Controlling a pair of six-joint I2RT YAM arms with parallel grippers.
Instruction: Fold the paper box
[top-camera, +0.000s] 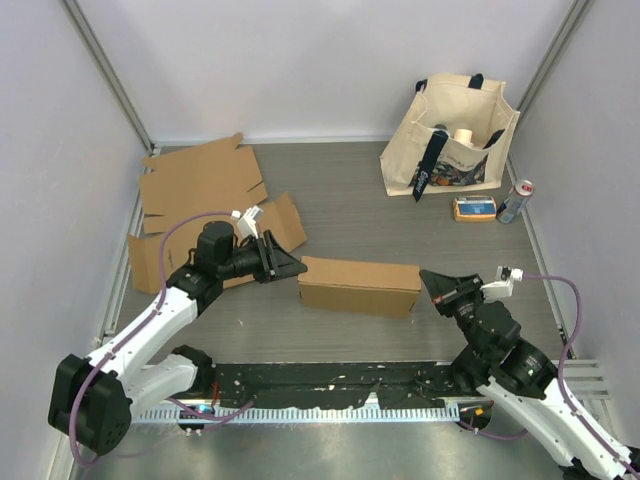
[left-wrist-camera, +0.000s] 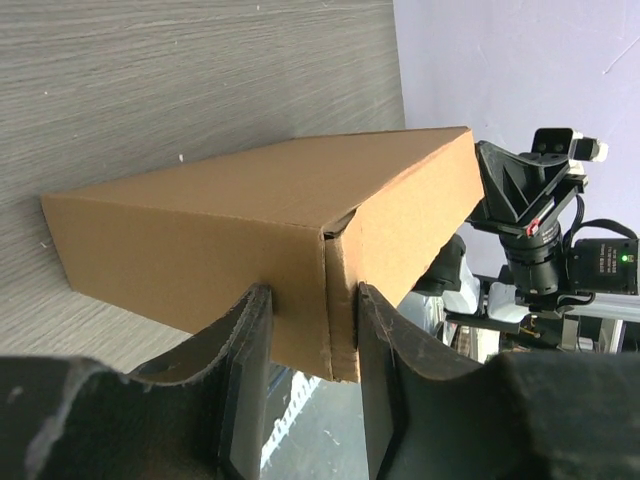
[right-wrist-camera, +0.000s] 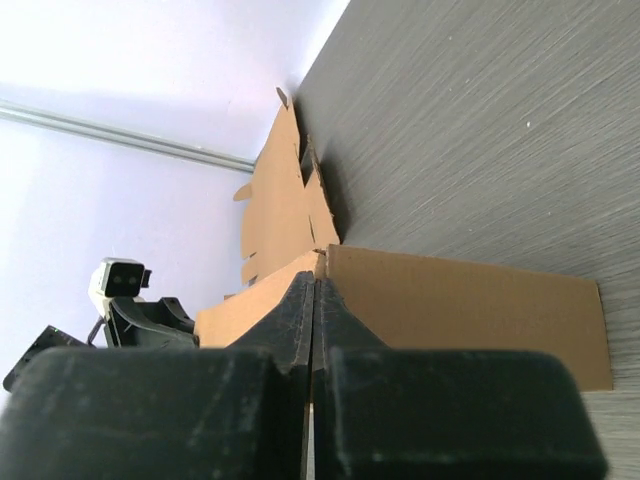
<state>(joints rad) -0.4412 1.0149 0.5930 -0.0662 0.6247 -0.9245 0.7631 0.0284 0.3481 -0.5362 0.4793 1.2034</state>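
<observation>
Two fingers of the left gripper stand apart on either side of the near end corner of the paper box, one along its long side and the other along its end flap. Both lie close against the cardboard, but I cannot tell whether they are pinching it or only bracketing it. In the left wrist view the end flap looks slightly loose, with a small gap at the top of the corner seam.

At the opposite end, the right gripper has its fingers pressed flat together with nothing between them. Its closed tip sits at the box's right end (touching or just short of it, the overhead view does not settle which). In the right wrist view the joined tips line up with the top edge of the box.

The box is closed up into a long, low brown carton. It is held up above the grey wood-grain table, near the middle and a little towards the arms, directly between the two grippers.

Behind the left arm, flat cardboard blanks lie spread and overlapping towards the back left corner. At the back right a cream tote bag stands open with items inside. A small orange packet lies just in front of it, and a drink can stands upright beside that.
</observation>
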